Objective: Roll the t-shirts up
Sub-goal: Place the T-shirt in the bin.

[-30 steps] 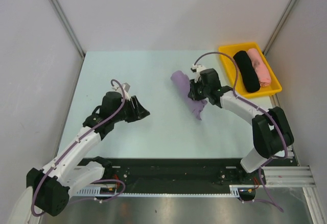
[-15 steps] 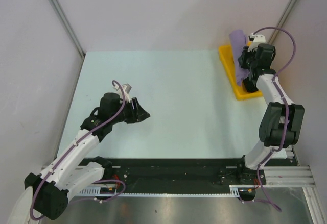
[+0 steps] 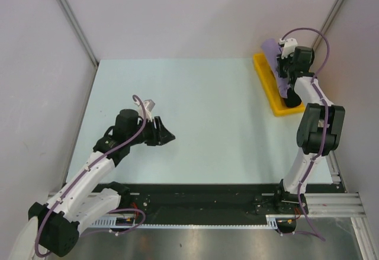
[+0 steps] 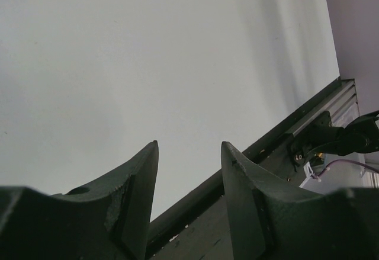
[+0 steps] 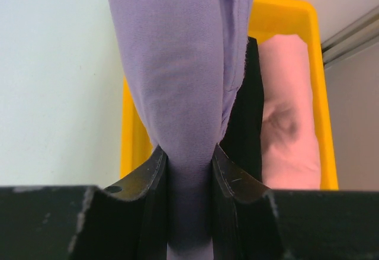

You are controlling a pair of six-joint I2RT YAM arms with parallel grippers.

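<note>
My left gripper (image 3: 164,134) hangs over the pale table (image 3: 207,94), jaws apart, nothing between them. Farther back, my right gripper (image 5: 189,156) is clamped on the lavender t-shirt (image 5: 172,64), held above the yellow tray (image 5: 284,17), where the black bundle (image 5: 249,124) and pink bundle (image 5: 290,124) lie touching.

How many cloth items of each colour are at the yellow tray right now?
lavender t-shirt, held by the right gripper over the yellow tray: 1
black cloth bundle, in the tray: 1
pink cloth bundle, in the tray: 1
Total: 3
</note>
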